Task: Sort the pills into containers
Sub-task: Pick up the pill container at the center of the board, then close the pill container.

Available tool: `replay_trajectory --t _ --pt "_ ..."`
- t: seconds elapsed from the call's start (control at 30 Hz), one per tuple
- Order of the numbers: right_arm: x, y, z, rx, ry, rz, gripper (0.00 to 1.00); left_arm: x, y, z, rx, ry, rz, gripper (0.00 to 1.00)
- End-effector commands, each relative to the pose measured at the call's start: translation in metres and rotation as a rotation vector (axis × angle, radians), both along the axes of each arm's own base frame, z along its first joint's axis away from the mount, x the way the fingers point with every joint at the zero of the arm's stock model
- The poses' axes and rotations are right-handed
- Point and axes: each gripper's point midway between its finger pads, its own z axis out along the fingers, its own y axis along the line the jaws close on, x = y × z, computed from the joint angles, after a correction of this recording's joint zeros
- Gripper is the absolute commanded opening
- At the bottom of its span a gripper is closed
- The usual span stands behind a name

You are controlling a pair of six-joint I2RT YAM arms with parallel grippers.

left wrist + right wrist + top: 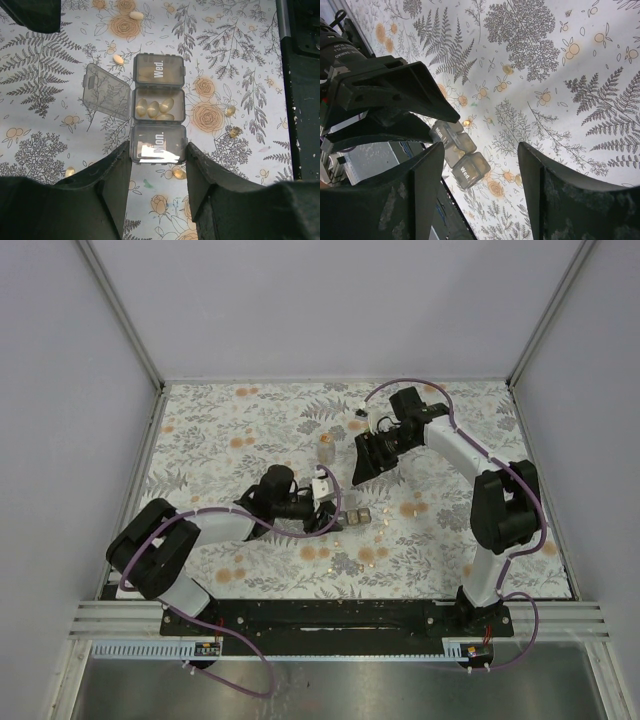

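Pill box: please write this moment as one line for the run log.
left gripper: shut on pill box | middle lid open, capsules inside | right gripper: open, empty | loose pills on table

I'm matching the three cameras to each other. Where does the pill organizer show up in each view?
Top external: pill organizer just below centre, right of the left end effector.
Left wrist: pill organizer at centre, its Mon. end between the left end effector fingers.
Right wrist: pill organizer lower left of centre.
Shared landmark: the left end effector at the Mon. end.
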Motion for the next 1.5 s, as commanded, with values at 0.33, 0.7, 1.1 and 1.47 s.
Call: replay_trajectory --t 0.33,0.7,1.1,1.47 --pt "0.004 0.013 0.009 -0.014 -0.092 0.002 0.6 0.003 -0.008 0.038 -0.075 -0.081 -0.043 0.0" --pt "-0.015 0.02 0.002 -0.035 -0.097 0.063 0.56 0.008 -0.007 0.037 -0.062 -0.085 -0.018 0.0" --pt "-0.033 0.02 0.005 -0.031 -0.131 0.105 0.56 0.017 -0.006 0.032 -0.039 -0.071 0.021 0.0" --pt "-0.044 0.019 0.002 -0.047 -0.139 0.135 0.56 0.025 -0.005 0.033 -0.039 -0.062 0.048 0.0"
